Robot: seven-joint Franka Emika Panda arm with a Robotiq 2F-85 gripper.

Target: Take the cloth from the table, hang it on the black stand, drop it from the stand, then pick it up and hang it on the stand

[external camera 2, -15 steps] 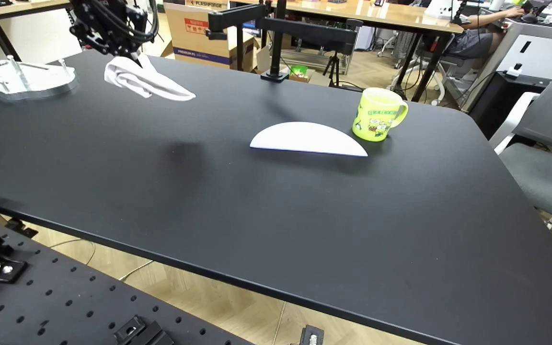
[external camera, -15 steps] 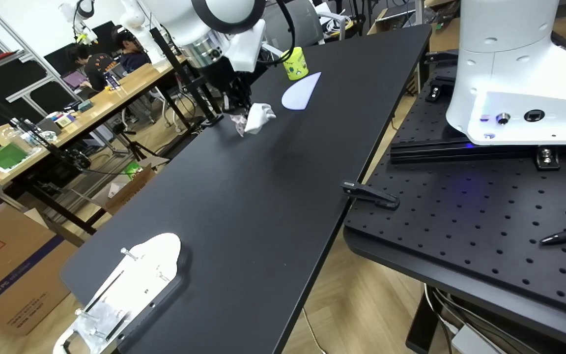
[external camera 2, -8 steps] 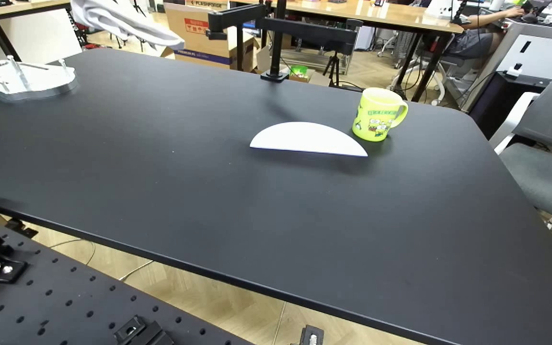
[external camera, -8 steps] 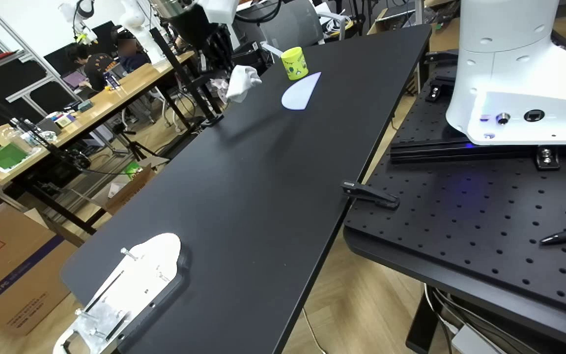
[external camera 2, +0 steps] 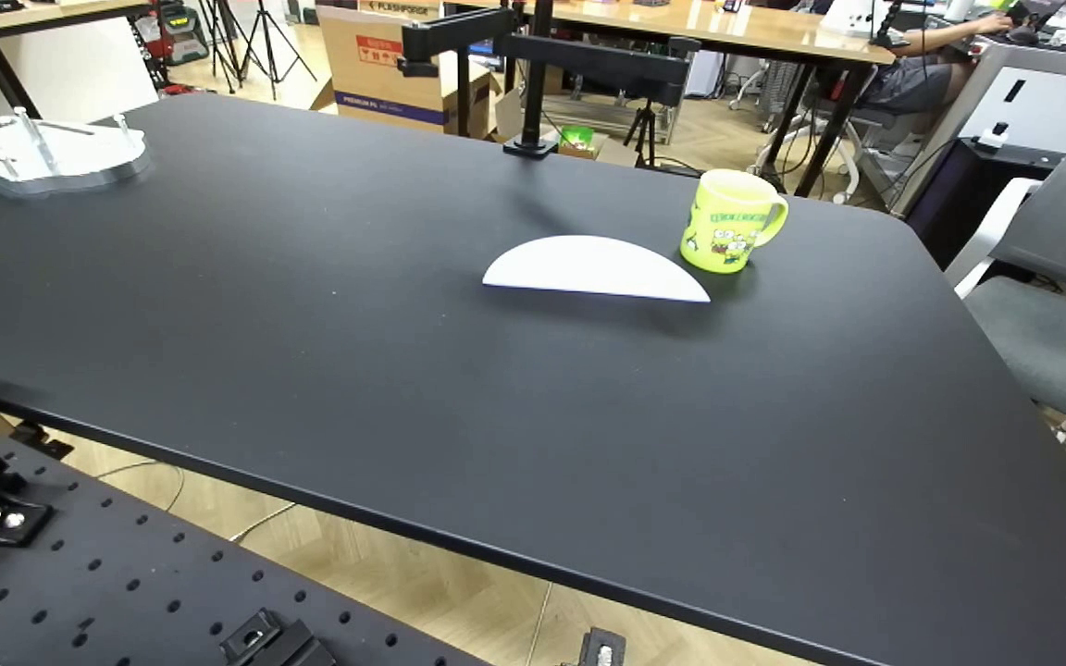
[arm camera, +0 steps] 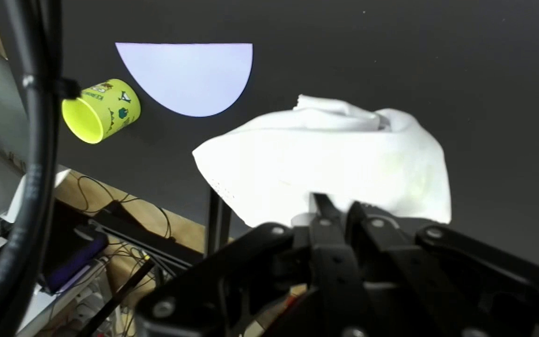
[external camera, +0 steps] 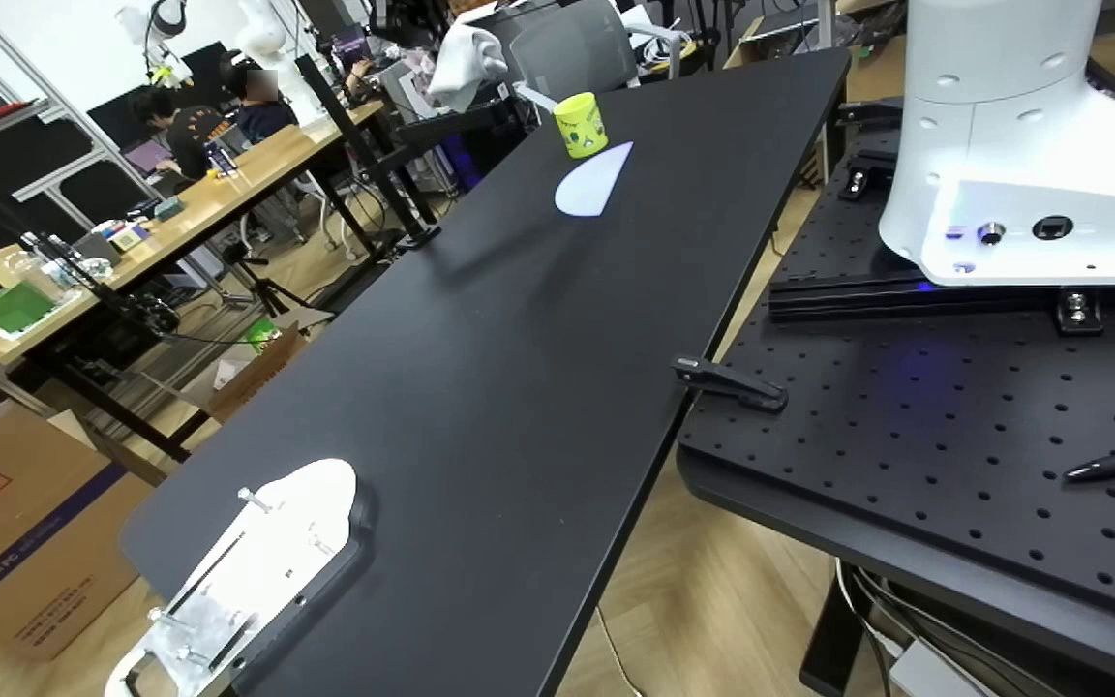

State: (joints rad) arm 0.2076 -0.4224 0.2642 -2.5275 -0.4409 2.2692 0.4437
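My gripper [arm camera: 338, 204] is shut on the white cloth [arm camera: 325, 157], which bunches out beyond the fingertips and hides part of them. In an exterior view the cloth [external camera: 467, 64] hangs high near the top edge, above the far side of the black table [external camera: 403, 416]. There it overlaps the view just above the arm of the black stand [external camera: 451, 126]; how far apart they are in depth I cannot tell. The stand [external camera 2: 536, 79] rises at the table's edge, a post with a jointed side arm. Neither gripper nor cloth shows in this second angle.
A yellow-green mug [external camera 2: 725, 224] and a flat white half-round piece [external camera 2: 594, 268] lie near the stand. A white oblong device [external camera: 257, 571] with pegs sits at the far end. A grey chair [external camera: 572, 48] and a black clamp [external camera: 730, 381] stand at the table's edges.
My gripper has risen with the cloth, which was low over the table a second ago. Cloth and gripper have passed out of the top of an exterior view.
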